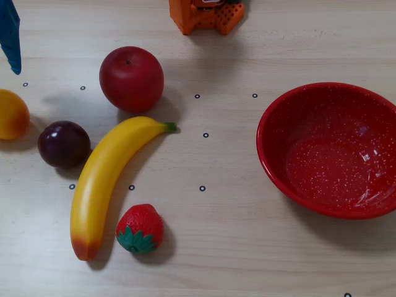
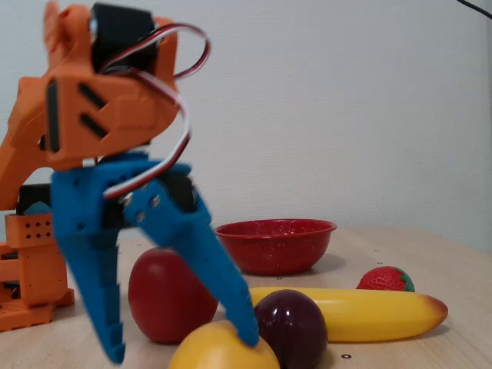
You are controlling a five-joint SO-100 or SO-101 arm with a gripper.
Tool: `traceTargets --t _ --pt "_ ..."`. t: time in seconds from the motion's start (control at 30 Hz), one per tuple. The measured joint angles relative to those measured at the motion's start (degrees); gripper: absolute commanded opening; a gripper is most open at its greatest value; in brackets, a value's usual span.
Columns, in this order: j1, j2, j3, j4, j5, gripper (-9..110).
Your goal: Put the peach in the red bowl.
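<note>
Poised for the grasp: blue jaws of the gripper (image 2: 181, 350) spread wide and empty over the peach (image 2: 223, 347) on the counter (image 1: 235, 247) beside the plum (image 2: 290, 327), yet to close, lift and cross to the red bowl (image 1: 272, 139).

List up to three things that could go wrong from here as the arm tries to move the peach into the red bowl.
1. The open hand straddles the peach unevenly, with one fingertip on top of it, so closing may squirt it away.
2. The plum sits right beside the peach and could be knocked.
3. The apple and banana lie on the way to the red bowl.
</note>
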State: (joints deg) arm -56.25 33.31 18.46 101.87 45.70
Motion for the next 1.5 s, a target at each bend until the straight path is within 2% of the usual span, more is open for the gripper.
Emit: traceTargets --t 0.43,0.67,0.9,1.03,1.17,1.23,1.5 --pt "0.09 -4.92 -0.09 -2.37 1.23 47" --pt "0.09 -5.27 1.76 -4.48 1.23 42" --pt "0.18 -5.19 4.04 -7.56 1.41 44" --pt "0.18 -5.19 4.13 -7.56 1.41 41" --pt "0.53 -5.10 4.83 -7.91 1.14 20" --pt "0.70 -5.01 4.75 -8.17 0.53 1" --pt "0.88 -5.10 3.52 -6.06 -3.25 0"
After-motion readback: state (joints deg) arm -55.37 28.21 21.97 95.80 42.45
